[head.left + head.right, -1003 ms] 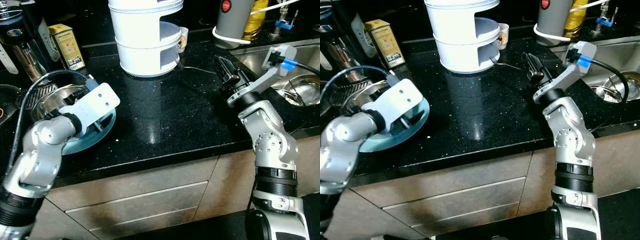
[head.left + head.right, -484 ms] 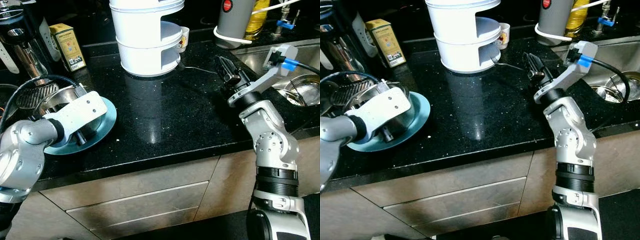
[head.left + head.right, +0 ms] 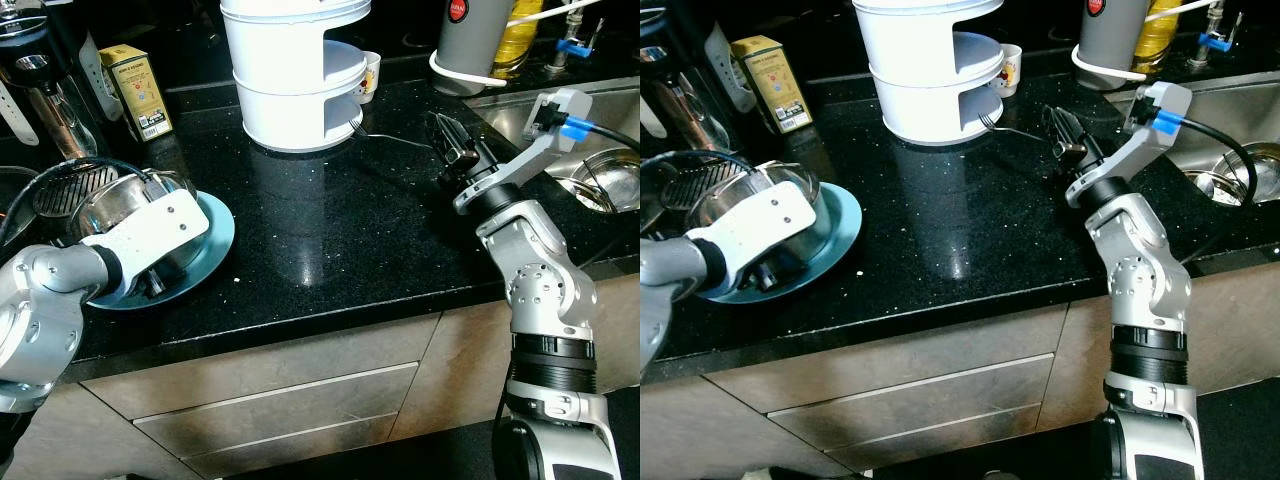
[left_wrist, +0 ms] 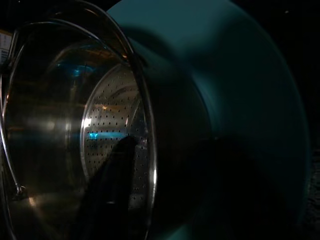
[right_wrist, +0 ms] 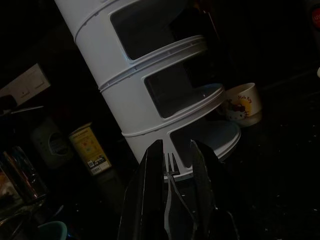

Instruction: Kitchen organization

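A tall white tiered plastic rack point(image 3: 295, 70) stands at the back of the black speckled stone countertop point(image 3: 330, 240), and everything else is placed from it.

Toward the robot's left of the rack and nearer the counter's front edge lies a round teal plate point(image 3: 205, 245), its rim close to that edge. On the plate sits a shiny perforated steel colander bowl point(image 3: 120, 200) with a wire handle. The left gripper point(image 3: 765, 275) is down at the bowl's near side over the plate; one dark finger point(image 4: 117, 180) shows inside against the perforated wall, but whether the fingers pinch the rim cannot be told.

Between the plate and the rack's base the dark counter is bare, and the open stretch continues in front of the rack to the front edge.

On the robot's right of the rack a thin metal fork point(image 3: 385, 137) is held up off the counter, tines toward the rack, handle running away from it. The right gripper point(image 5: 172, 175) holds the fork by its handle between its fingers.

Just behind the rack's right side stands a small white printed cup point(image 3: 368, 75). Left of the rack is a yellow-green tin box point(image 3: 133, 92). Far right of the rack the counter ends at the steel sink point(image 3: 590, 150).
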`<state>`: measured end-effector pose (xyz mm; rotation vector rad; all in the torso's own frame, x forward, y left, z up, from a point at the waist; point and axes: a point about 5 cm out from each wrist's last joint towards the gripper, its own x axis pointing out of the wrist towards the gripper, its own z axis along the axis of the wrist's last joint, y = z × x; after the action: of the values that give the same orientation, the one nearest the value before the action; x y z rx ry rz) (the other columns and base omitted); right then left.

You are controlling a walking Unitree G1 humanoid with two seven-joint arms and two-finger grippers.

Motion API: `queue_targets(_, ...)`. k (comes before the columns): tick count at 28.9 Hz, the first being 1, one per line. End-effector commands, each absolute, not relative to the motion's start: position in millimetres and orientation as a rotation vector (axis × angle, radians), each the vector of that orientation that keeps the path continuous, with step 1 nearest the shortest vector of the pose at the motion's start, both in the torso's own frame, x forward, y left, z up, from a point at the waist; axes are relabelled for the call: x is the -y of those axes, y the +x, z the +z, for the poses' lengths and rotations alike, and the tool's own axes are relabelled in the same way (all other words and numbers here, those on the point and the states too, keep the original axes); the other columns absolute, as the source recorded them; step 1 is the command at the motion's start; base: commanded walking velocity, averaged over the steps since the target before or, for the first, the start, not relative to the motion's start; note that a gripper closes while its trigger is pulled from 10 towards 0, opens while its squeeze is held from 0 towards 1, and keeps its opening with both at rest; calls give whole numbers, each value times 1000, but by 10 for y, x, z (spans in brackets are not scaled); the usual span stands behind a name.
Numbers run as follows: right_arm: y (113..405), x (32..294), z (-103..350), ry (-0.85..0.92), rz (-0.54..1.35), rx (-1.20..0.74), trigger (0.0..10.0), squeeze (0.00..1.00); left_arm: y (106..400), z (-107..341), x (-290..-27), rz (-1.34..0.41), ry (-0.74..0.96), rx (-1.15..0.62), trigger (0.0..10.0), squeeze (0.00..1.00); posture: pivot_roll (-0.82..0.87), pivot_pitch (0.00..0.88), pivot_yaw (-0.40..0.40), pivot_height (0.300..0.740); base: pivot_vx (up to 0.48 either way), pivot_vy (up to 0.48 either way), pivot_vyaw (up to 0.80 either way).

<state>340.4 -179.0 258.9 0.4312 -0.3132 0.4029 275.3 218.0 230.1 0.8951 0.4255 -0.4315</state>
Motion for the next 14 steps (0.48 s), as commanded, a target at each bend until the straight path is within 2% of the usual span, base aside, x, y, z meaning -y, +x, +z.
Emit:
queue_targets(1, 3409, 1766, 2564, 422, 410, 302, 10000, 0, 2726, 2282, -2175, -451, 906, -448, 0, 0, 33, 0, 11, 736, 0, 0, 0)
queue_targets(9, 3417, 1745, 2554, 424, 413, 298, 10000, 0, 2741, 2288, -2163, -444, 884, -430, 0, 0, 36, 0, 9, 736, 0, 0, 0)
queue_targets(14, 3417, 1740, 2546, 424, 413, 294, 10000, 0, 2823, 2404, -2023, -443, 825, -301, 0, 0, 33, 0, 10, 736, 0, 0, 0)
